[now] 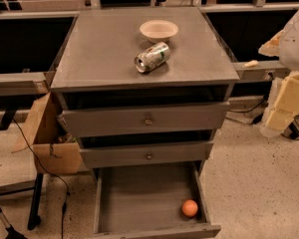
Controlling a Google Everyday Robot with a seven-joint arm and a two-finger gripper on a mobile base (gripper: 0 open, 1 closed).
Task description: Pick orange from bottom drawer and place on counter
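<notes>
The orange lies in the front right corner of the bottom drawer, which is pulled open and has a plain grey floor. The counter is the flat grey top of the cabinet. My gripper shows as a pale shape on the end of the white arm at the upper right edge. It is to the right of the counter, at about its height, and far above and to the right of the orange. It holds nothing that I can see.
A cream bowl and a soda can lying on its side sit on the counter's far middle. Two knobbed drawers are slightly open above the bottom one. A cardboard box stands left.
</notes>
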